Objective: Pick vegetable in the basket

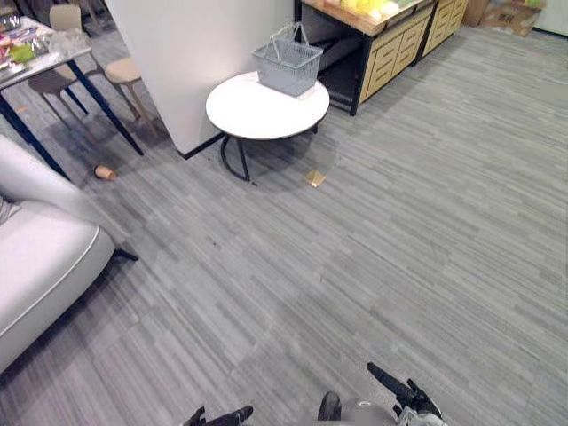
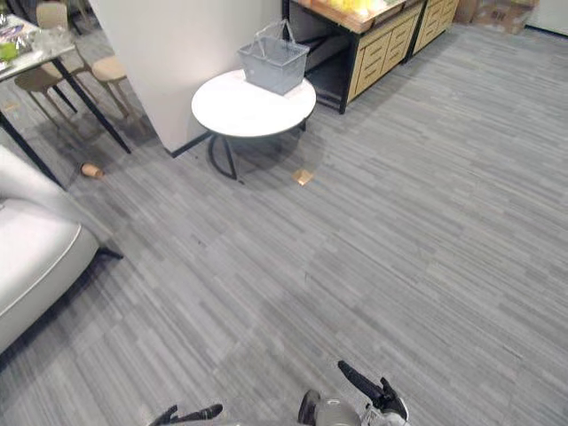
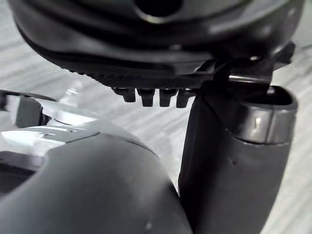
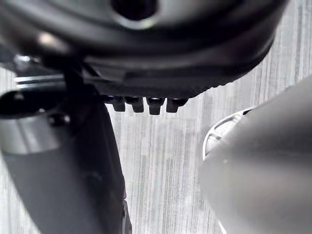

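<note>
Basket (image 1: 287, 64) on desk (image 1: 257, 115), likely staged for loading. My left hand (image 1: 222, 415), right hand (image 1: 399, 389): fingers straight, empty, far off.

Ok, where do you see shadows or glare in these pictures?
Left eye view: the round table throws a soft shadow on the floor beneath it. Left wrist view: a bright glint sits on the left hand, at its thumb.

Far ahead of my right hand (image 1: 404, 393), the basket (image 1: 287, 64) looks like matt grey plastic mesh with thin plastic handles (image 1: 297, 35), and the table (image 1: 257, 111) top is smooth and white. The floor (image 1: 399, 231) under my hand is matt grey with a fine streaked grain. The counter (image 1: 390, 49) beyond the basket is pale wood.
</note>
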Tool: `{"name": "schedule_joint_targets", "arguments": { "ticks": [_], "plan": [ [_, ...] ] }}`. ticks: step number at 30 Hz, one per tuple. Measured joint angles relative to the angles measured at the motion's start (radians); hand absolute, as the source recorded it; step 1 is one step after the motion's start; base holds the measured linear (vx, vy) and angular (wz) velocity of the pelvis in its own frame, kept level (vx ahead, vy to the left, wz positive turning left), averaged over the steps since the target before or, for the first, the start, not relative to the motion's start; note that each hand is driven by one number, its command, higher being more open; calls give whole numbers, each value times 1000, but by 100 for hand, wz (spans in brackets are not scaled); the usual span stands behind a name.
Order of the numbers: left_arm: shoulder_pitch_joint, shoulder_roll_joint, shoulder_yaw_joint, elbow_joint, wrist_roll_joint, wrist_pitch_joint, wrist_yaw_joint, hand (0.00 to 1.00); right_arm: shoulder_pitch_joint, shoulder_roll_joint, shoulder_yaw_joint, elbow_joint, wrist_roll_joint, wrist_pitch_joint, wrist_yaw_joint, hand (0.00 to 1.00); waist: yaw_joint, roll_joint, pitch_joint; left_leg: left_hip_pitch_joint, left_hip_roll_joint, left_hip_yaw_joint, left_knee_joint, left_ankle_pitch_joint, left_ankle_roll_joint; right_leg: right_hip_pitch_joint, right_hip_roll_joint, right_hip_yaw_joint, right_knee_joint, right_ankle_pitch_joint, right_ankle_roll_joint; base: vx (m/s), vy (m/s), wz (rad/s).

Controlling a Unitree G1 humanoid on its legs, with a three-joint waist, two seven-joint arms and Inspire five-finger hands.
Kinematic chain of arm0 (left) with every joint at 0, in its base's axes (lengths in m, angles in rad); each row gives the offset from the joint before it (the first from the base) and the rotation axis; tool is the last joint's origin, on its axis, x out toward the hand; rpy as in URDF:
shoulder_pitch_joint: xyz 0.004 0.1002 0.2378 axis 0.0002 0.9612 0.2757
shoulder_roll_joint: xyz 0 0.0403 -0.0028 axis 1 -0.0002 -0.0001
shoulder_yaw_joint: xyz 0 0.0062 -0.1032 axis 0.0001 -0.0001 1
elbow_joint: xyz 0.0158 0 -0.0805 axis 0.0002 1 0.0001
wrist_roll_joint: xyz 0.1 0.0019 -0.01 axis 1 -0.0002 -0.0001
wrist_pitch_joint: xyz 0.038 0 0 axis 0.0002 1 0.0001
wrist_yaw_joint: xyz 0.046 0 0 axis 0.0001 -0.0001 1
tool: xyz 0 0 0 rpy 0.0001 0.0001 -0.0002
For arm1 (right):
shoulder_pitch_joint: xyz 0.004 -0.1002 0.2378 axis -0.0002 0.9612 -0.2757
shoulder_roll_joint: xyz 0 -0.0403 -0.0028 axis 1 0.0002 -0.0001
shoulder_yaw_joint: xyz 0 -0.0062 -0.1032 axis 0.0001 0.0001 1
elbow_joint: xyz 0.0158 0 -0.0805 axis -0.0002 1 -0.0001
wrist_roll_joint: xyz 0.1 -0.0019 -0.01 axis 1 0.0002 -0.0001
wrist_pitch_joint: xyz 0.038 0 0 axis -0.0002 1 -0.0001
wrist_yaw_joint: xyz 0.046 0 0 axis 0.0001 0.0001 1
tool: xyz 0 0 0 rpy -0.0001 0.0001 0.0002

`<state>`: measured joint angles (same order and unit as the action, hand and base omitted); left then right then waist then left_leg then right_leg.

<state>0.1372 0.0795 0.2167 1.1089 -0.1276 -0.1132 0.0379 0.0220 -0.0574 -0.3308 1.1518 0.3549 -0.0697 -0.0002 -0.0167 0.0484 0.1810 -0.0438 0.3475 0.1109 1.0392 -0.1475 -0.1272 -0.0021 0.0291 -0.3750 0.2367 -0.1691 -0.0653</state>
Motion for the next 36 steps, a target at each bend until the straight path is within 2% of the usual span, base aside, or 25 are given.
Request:
{"name": "schedule_joint_targets", "arguments": {
  "ticks": [2, 3, 4, 5, 6, 7, 8, 9, 10, 11, 12, 14, 16, 17, 18, 19, 21, 24, 25, 26, 28, 29, 32, 34, 36],
  "plan": [
    [0, 2, 5, -18, -1, -10, -2, 100, 2, 4, 1, 6, 0, 2, -1, 100, 10, -10, 5, -54, -13, 47, 19, -55, 13, 77, 9, 31, -58, 3, 4, 323, -86, -48],
    [-2, 3, 9, -30, -10, -18, -2, 100, -2, 8, 1, 15, 0, 2, 0, 100, 13, -19, 10, -110, -37, 66, -17, -94, 8, 122, 6, 52, -93, 7, 10, 383, -26, -55],
    [-4, 1, 23, -45, -19, -20, -3, 100, -6, 11, 0, 24, 0, 5, 0, 100, 17, -28, 17, -154, -64, 80, -105, -127, 3, 160, -5, 71, -124, 10, 15, 282, 31, -47],
    [-6, 1, 30, -50, -20, -21, -4, 100, -6, 13, 0, 24, 0, 6, 0, 100, 18, -34, 20, -173, -78, 84, -166, -135, 3, 176, -14, 78, -134, 10, 15, 307, 111, -47],
    [-8, 5, 32, -60, -20, -29, -13, 100, -6, 21, -3, 22, 0, 6, 0, 100, 19, -48, 29, -192, -117, 87, -327, -134, 5, 212, -38, 84, -160, 9, 23, 248, 124, -38],
    [-10, 10, 31, -64, -19, -33, -18, 100, 3, 27, -3, 20, -1, 5, 1, 100, 18, -59, 30, -203, -165, 80, -531, -88, 13, 244, -65, 85, -195, 8, 52, 318, 184, -31],
    [-14, 7, 30, -63, -18, -33, -17, 100, 13, 27, -14, 15, 0, 6, 2, 100, 17, -56, 30, -209, -190, 65, -689, -18, 17, 265, -75, 85, -221, 7, 74, 236, 158, -18],
    [-17, 7, 30, -62, -18, -32, -17, 100, 15, 27, -20, 15, -1, 6, 2, 100, 21, -55, 30, -211, -203, 55, -744, 75, 23, 279, -81, 89, -237, 5, 89, 431, 264, -13],
    [-26, 20, 30, -59, -18, -29, -16, 100, 17, 35, -16, 17, -3, 6, 1, 100, 34, -70, 27, -191, -239, 43, -789, 173, 67, 300, -102, 109, -258, -2, 106, 401, 219, -4],
    [-35, 28, 30, -58, -18, -28, -15, 100, 15, 44, -10, 16, -3, 5, 2, 100, 34, -85, 29, -194, -252, 44, -793, 167, 73, 296, -113, 109, -256, 5, 107, 478, 258, 9],
    [-48, 40, 29, -53, -18, -28, -11, 100, 8, 49, -1, 17, -11, 6, 6, 100, 35, -107, 36, -203, -262, 46, -776, 165, 92, 287, -133, 116, -249, 31, 123, 300, 165, 14],
    [-47, 47, 45, -33, -25, -18, -2, 100, 8, 66, -1, 19, -34, 7, 14, 100, 48, -129, 28, -185, -263, 74, -763, 149, 117, 276, -150, 167, -212, 72, 146, 378, 215, -8],
    [-46, 48, 44, -30, -27, -15, 1, 100, 6, 70, 1, 18, -45, 7, 21, 100, 59, -131, 25, -147, -259, 98, -764, 141, 129, 276, -158, 202, -181, 99, 147, 313, 139, -41],
    [-40, 52, 44, -25, -27, -15, 5, 100, 0, 81, 2, 17, -46, 6, 26, 100, 64, -136, 15, -121, -260, 126, -753, 126, 144, 276, -171, 221, -162, 112, 148, 258, 85, -60],
    [-39, 53, 44, -24, -27, -14, 5, 100, -4, 84, 7, 16, -46, 6, 28, 100, 64, -141, 7, -116, -259, 134, -743, 113, 144, 276, -176, 225, -158, 114, 149, 266, 82, -74],
    [-35, 52, 42, -23, -27, -9, 5, 100, -6, 80, 21, 15, -49, 5, 35, 100, 64, -135, -11, -112, -258, 143, -730, 84, 132, 263, -181, 243, -139, 119, 152, 180, 72, -55],
    [-35, 45, 35, -22, -26, -5, 3, 100, -6, 67, 19, 15, -49, 6, 39, 100, 58, -117, -21, -97, -256, 149, -744, 63, 128, 226, -189, 255, -72, 118, 153, 165, 78, -33],
    [-31, 40, 21, -22, -26, -3, 0, 100, 16, 54, -7, 16, -48, 14, 32, 100, 56, -107, -27, -37, -287, 146, -814, 53, 136, 128, -223, 257, 162, 115, 156, 152, 106, 5],
    [-27, 42, 21, -23, -26, -3, 0, 100, 28, 55, -19, 10, -48, 14, 30, 100, 54, -113, -29, -10, -307, 141, -830, 34, 140, 88, -251, 259, 278, 115, 156, 220, 133, 20],
    [-24, 43, 21, -23, -26, -2, 1, 100, 33, 57, -27, 8, -47, 13, 29, 100, 54, -117, -31, 4, -319, 138, -835, 22, 141, 71, -267, 260, 333, 120, 155, 188, 94, 25],
    [-9, 47, 20, -21, -26, 6, 3, 100, 37, 64, -52, -1, -39, 12, 21, 100, 44, -127, -37, 60, -356, 125, -855, 3, 161, 44, -321, 240, 472, 187, 150, 196, 63, 24],
    [6, 45, 20, -20, -26, 6, 5, 100, 37, 55, -59, -2, -39, 11, 21, 100, 38, -117, -37, 98, -358, 117, -879, -4, 166, 33, -333, 214, 535, 181, 147, 223, 60, 14],
    [14, 44, 20, 0, -25, 12, 7, 100, 37, 58, -62, -20, -34, 5, 22, 100, 35, -107, -35, 189, -330, 99, -949, -6, 161, -54, -315, 106, 663, -31, 148, 163, 12, 5],
    [15, 43, -2, 16, -23, 14, 6, 100, 39, 57, -59, -39, -7, -1, 22, 100, 26, -86, -32, 230, -288, 94, -964, -13, 145, -106, -277, 51, 624, -105, 136, 143, -66, 12],
    [17, 41, -12, 16, -17, 14, 5, 100, 39, 53, -51, -48, 4, -2, 23, 100, 11, -73, -29, 257, -246, 80, -973, -27, 118, -168, -241, 33, 470, -121, 137, 161, -159, 23]
  ]
}}
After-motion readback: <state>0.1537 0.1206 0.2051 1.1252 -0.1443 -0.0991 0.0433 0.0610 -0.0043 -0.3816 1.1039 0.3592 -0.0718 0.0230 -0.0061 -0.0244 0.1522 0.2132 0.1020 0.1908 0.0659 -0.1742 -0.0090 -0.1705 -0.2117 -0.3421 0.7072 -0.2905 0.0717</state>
